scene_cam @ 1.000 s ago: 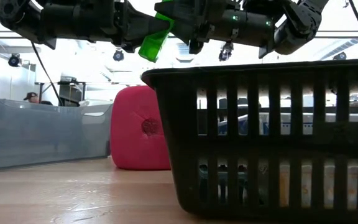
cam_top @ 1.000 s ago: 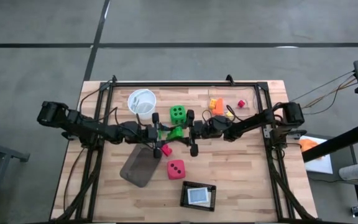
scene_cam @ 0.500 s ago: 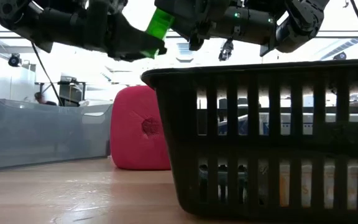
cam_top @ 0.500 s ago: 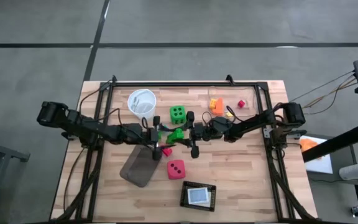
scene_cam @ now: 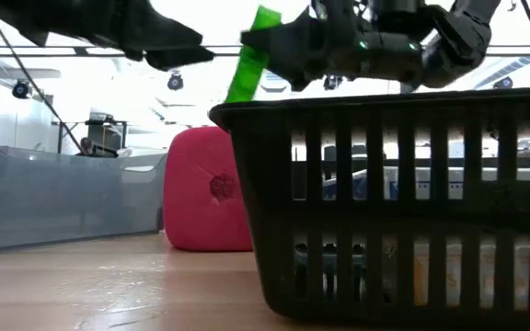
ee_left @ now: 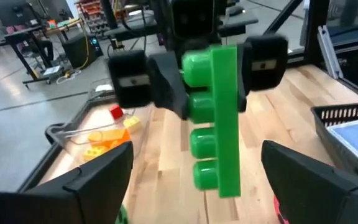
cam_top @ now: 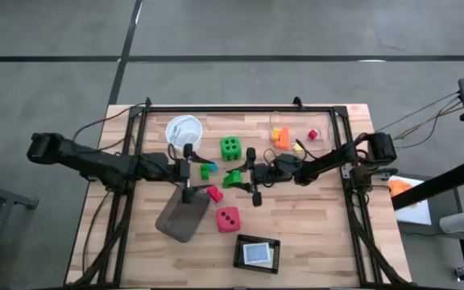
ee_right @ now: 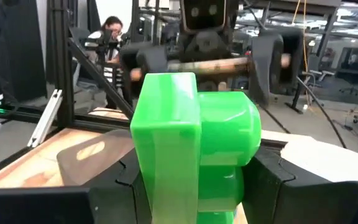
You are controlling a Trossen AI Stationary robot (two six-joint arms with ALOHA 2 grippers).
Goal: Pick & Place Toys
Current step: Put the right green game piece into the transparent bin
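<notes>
A long green studded brick [ee_left: 219, 118] hangs in the air over the table's middle, with my right gripper [cam_top: 242, 176] shut on it. My left gripper [cam_top: 190, 171] stands open just left of it, its fingers apart from the brick. On the table lie a small green and blue brick [cam_top: 208, 169], a red brick [cam_top: 214, 193], a pink-red die [cam_top: 228, 218] and a green die [cam_top: 230, 147]. Orange and yellow bricks [cam_top: 281, 137] and a small red one [cam_top: 313, 134] lie at the far right. My right gripper pinches the green brick's upper half [ee_left: 221, 78] between its two fingers, one on the studded face, one on the flat back. The fingers come level from the table's right and lie across the brick. The brick is lifted clear, nearly upright and a little tilted [scene_cam: 249, 57].
A grey tray [cam_top: 180, 217] lies near the front left, a black basket [cam_top: 258, 253] at the front, a white cup [cam_top: 184, 130] at the far left. A dark frame runs around the table's edges [cam_top: 240, 107]. A person shows in the room behind.
My left gripper has opened, let go of the green brick and drawn back toward the table's left edge. The brick has stayed in my right gripper and now stands more upright than before.
</notes>
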